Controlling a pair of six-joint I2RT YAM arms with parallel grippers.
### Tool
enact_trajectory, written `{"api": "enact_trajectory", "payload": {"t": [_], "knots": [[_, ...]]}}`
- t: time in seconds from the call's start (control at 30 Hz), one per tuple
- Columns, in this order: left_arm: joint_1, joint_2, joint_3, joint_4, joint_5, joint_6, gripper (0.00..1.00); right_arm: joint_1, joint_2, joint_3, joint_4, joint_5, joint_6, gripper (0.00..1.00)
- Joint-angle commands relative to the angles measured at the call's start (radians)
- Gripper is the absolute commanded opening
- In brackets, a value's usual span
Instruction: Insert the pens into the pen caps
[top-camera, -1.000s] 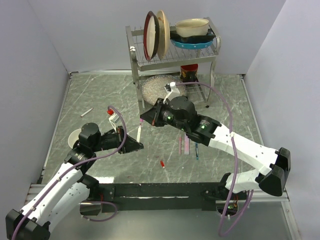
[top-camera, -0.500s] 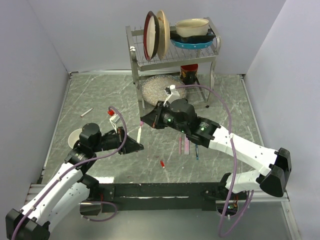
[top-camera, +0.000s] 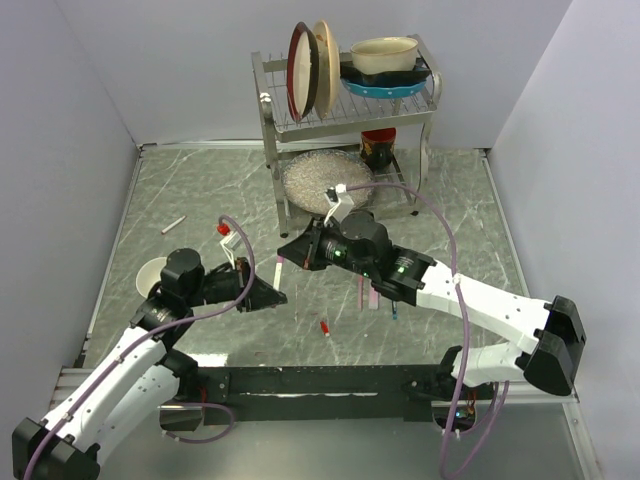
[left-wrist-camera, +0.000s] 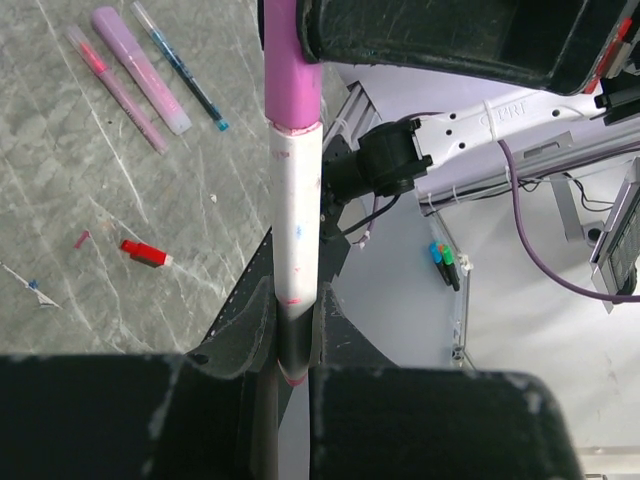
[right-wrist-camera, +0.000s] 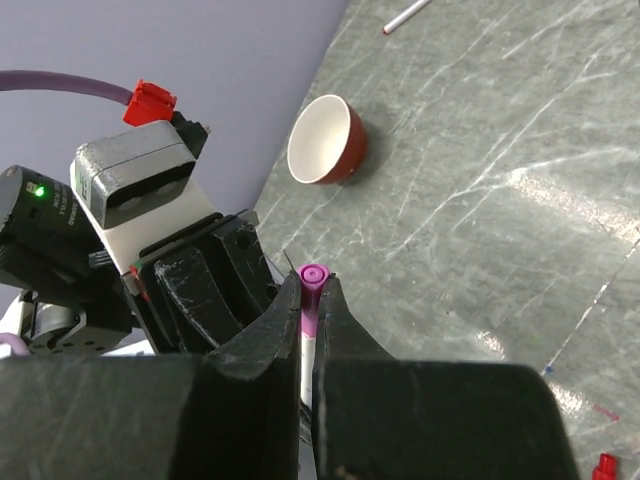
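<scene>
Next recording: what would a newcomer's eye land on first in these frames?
The two arms meet mid-table: the left gripper clamps a white-barrelled pen, and the right gripper pinches a magenta cap sitting on its end. Next comes the dish rack with plates and a bowl at the back. Loose pens and a red cap lie on the table nearby.

A metal rack (top-camera: 350, 110) is standing at the back of the bench (top-camera: 200, 200), holding plates (top-camera: 308, 70) and bowls (top-camera: 385, 55). A little red bowl (right-wrist-camera: 327, 140) is sitting apart.
</scene>
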Motion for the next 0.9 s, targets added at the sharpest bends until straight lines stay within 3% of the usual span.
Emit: {"api": "enact_trajectory", "payload": {"t": [0.0, 0.03, 0.17, 0.37, 0.53, 0.87], "knots": [[0.001, -0.025, 0.028, 0.080, -0.024, 0.018, 0.01, 0.054, -0.033, -0.046, 0.056, -0.110, -0.004, 0.00], [0.001, -0.038, 0.028, 0.081, -0.028, 0.021, 0.01, 0.056, -0.036, -0.053, 0.062, -0.119, -0.004, 0.03], [0.001, -0.076, 0.031, 0.083, -0.035, 0.036, 0.01, 0.057, -0.072, -0.077, 0.105, -0.115, 0.013, 0.35], [0.001, -0.133, 0.037, 0.080, -0.005, 0.054, 0.01, 0.056, -0.097, 0.022, 0.025, -0.047, -0.005, 0.59], [0.001, -0.174, 0.018, 0.121, 0.032, 0.042, 0.01, 0.053, -0.085, 0.111, -0.033, -0.033, -0.047, 0.65], [0.001, -0.208, 0.005, 0.155, 0.064, 0.028, 0.01, 0.045, 0.003, 0.250, -0.073, -0.073, -0.094, 0.61]]}}
